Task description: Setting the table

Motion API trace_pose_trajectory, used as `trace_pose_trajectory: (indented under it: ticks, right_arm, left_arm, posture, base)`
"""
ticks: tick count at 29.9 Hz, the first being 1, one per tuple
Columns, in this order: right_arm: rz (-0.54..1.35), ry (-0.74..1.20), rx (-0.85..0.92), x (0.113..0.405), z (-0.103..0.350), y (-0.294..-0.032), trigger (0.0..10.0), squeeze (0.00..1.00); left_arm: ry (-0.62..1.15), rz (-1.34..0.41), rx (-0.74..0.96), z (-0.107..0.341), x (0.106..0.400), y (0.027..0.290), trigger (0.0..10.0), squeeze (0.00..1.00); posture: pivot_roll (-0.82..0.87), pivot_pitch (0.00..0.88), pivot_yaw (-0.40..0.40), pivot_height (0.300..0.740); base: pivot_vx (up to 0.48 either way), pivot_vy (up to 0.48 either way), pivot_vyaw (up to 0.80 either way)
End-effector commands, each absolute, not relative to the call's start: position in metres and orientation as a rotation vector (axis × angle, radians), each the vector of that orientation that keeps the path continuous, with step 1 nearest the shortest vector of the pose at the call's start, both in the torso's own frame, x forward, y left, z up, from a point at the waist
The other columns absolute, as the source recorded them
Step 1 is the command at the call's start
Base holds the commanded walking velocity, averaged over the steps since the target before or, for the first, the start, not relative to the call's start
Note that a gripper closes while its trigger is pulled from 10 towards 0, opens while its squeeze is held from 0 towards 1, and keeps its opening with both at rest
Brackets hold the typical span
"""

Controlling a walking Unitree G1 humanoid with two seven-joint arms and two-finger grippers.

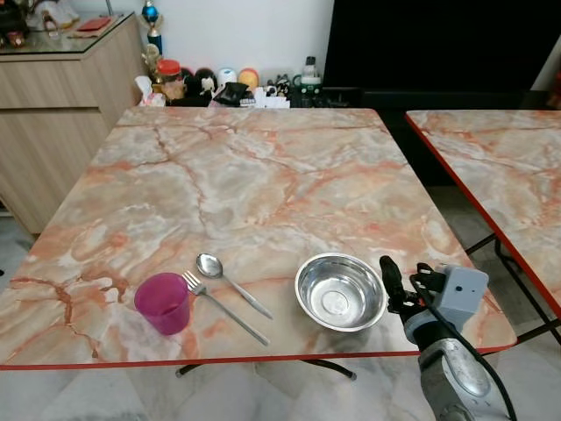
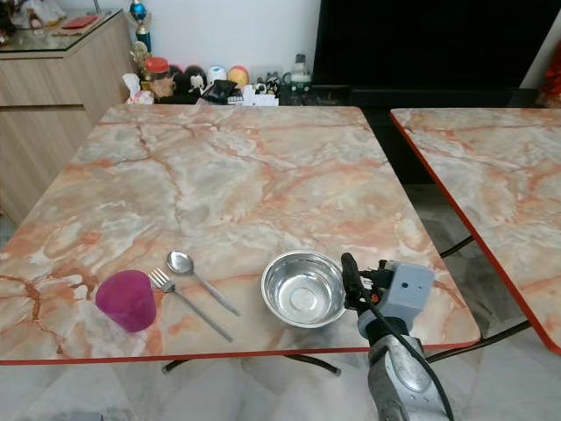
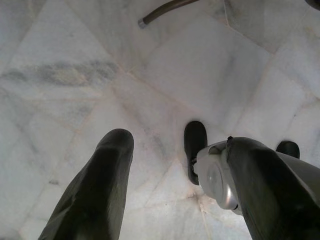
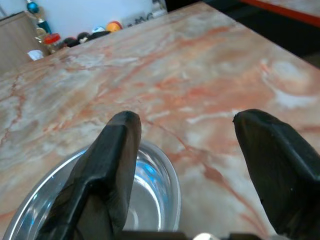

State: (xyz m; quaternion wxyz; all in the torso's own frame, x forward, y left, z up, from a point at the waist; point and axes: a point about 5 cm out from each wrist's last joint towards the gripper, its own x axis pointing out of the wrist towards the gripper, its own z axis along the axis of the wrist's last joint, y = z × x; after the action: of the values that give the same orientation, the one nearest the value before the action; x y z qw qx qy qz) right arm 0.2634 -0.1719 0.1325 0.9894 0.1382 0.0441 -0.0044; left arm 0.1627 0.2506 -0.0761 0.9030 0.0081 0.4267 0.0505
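We see the right gripper (image 4: 185, 165), fingers spread wide, beside the steel bowl (image 1: 340, 291) near the table (image 1: 263, 167) front edge (w/ spoon, fork, pink cup nearby); not astride rim, we'd judge.

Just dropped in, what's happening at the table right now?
The right pincer hangs open just beside the steel bowl near the marble table's front edge, holding nothing. To the bowl's left lie a spoon and a fork, side by side, then a purple cup standing upright. The left pincer hangs idle and open over the tiled floor.
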Motion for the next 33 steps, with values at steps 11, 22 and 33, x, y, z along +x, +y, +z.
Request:
trace_pose_trajectory:
  ticks: [11,22,33]
  right_arm:
    - [-0.017,0.251,0.433,0.261,0.121,-0.172,10.0,0.0]
    - [0.078,0.305,0.541,0.267,0.114,-0.164,10.0,0.0]
    - [0.141,0.359,0.53,0.266,0.104,-0.162,10.0,0.0]
  left_arm:
    - [0.929,0.094,0.028,-0.08,0.153,0.252,10.0,0.0]
    - [0.937,0.083,0.032,-0.081,0.152,0.25,10.0,0.0]
    - [0.929,0.076,0.037,-0.08,0.154,0.25,10.0,0.0]
  posture:
    - [-0.05,0.099,-0.023,0.74]
    - [-0.04,0.079,-0.02,0.74]
    - [-0.04,0.066,-0.015,0.74]
  base:
    - [0.0,0.0,0.0]
    - [0.0,0.0,0.0]
    - [0.0,0.0,0.0]
